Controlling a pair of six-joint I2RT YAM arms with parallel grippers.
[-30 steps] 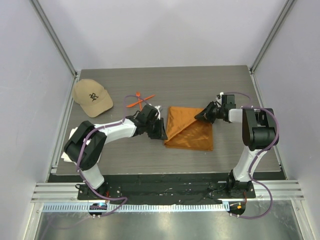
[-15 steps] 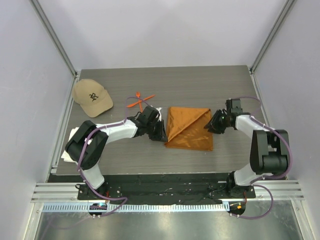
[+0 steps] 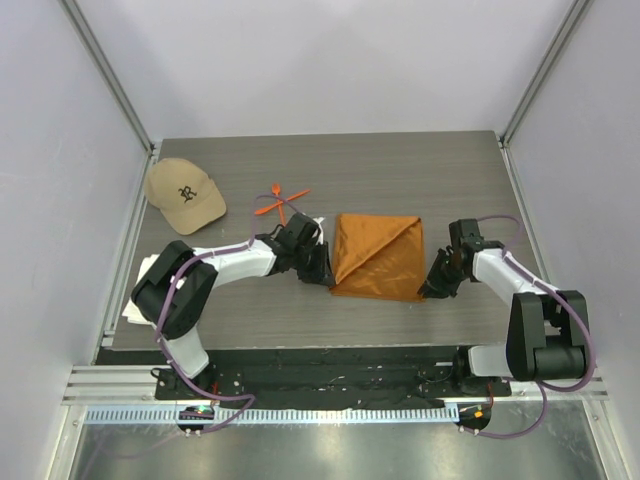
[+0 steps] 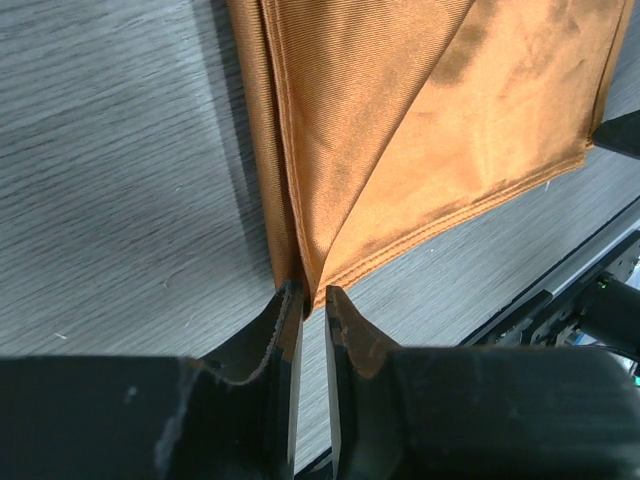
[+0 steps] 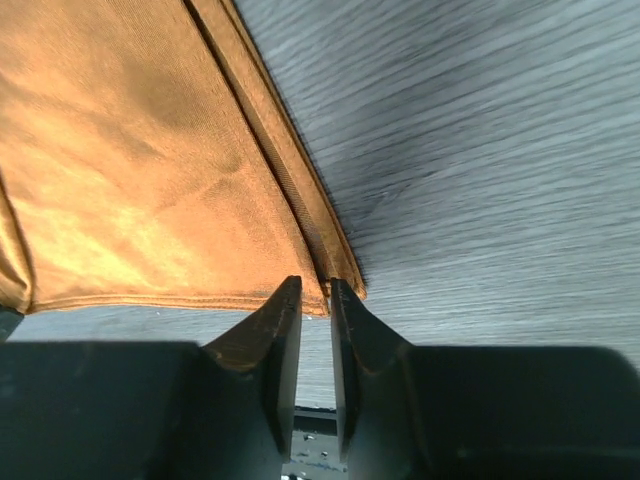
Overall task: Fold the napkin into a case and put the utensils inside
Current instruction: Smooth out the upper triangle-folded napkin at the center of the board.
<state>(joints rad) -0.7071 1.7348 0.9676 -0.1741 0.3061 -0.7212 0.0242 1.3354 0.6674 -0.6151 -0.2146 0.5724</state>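
Note:
The rust-orange napkin (image 3: 378, 257) lies folded flat in the middle of the table, with a diagonal flap across its top. My left gripper (image 3: 325, 279) is at its near left corner. In the left wrist view the gripper (image 4: 312, 293) has its narrow jaws closing on that corner of the napkin (image 4: 400, 120). My right gripper (image 3: 432, 291) is at the near right corner. In the right wrist view the gripper (image 5: 316, 285) is closing on the hem of the napkin (image 5: 130, 180). The two orange utensils (image 3: 280, 202) lie crossed, behind the left gripper.
A tan cap (image 3: 184, 194) rests at the far left of the table. A white towel (image 3: 135, 310) lies under the left arm near the left edge. The table's front edge runs just below both grippers.
My right gripper has left the napkin's far right corner and moved toward me to its near right corner, narrowing there. The left gripper stayed at the near left corner.

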